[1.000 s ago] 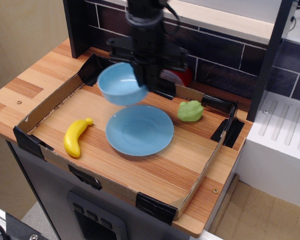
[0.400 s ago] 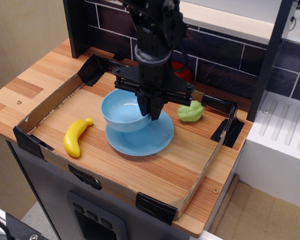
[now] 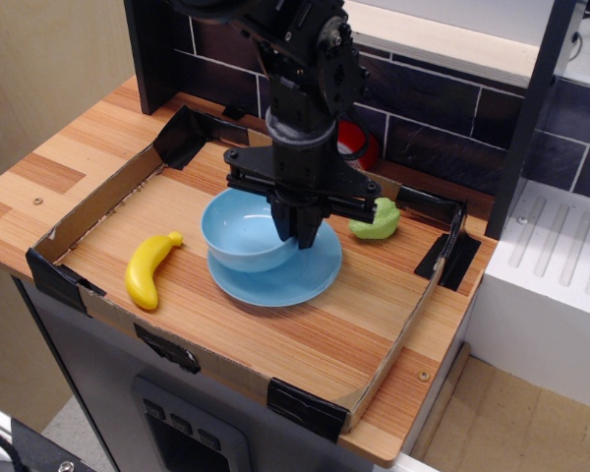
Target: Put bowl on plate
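Observation:
The light blue bowl (image 3: pixel 244 228) is upright and sits low over the left part of the flat light blue plate (image 3: pixel 305 277), inside the cardboard tray. Whether the bowl rests on the plate I cannot tell. My black gripper (image 3: pixel 302 232) comes straight down from above and is shut on the bowl's right rim, one finger inside the bowl and one outside. The arm hides the back edge of the plate.
A yellow banana (image 3: pixel 149 267) lies left of the plate. A green toy (image 3: pixel 377 220) sits at the right behind the plate, and a red object (image 3: pixel 357 146) shows behind the arm. The low cardboard tray wall (image 3: pixel 96 208) rings the work area on the wooden table.
The gripper has carried the bowl down and toward the front, from high over the tray's back left to low over the plate.

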You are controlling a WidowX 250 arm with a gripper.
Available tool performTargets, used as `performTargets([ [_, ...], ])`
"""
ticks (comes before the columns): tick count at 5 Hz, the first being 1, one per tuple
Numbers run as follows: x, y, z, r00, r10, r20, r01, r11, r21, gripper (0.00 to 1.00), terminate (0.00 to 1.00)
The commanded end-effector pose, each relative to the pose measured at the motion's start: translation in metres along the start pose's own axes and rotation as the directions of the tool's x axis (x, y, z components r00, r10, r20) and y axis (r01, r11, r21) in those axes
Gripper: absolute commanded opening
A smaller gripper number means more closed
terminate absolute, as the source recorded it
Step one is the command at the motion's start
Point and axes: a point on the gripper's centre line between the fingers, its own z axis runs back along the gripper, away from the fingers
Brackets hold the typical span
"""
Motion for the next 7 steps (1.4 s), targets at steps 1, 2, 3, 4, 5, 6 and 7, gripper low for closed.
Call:
performTargets([
  [1,0.007,-0.005,0.008,1.000,0.023,0.012,-0.023,1.000,-0.015,1.00,0.00],
  [2,0.010,-0.006,0.007,0.999,0.045,-0.009,-0.045,0.999,-0.012,1.00,0.00],
  [3,0.013,-0.004,0.009,0.998,0.062,0.014,-0.061,0.997,-0.038,1.00,0.00],
  [4,0.018,-0.003,0.024,0.996,0.093,0.019,-0.091,0.993,-0.080,1.00,0.00],
  [5,0.023,-0.003,0.049,0.995,0.096,0.016,-0.093,0.990,-0.110,1.00,0.00],
  [6,0.023,-0.003,0.049,0.995,0.096,0.016,-0.093,0.990,-0.110,1.00,0.00],
  [7,0.023,-0.003,0.049,0.995,0.096,0.016,-0.093,0.990,-0.110,1.00,1.00],
])
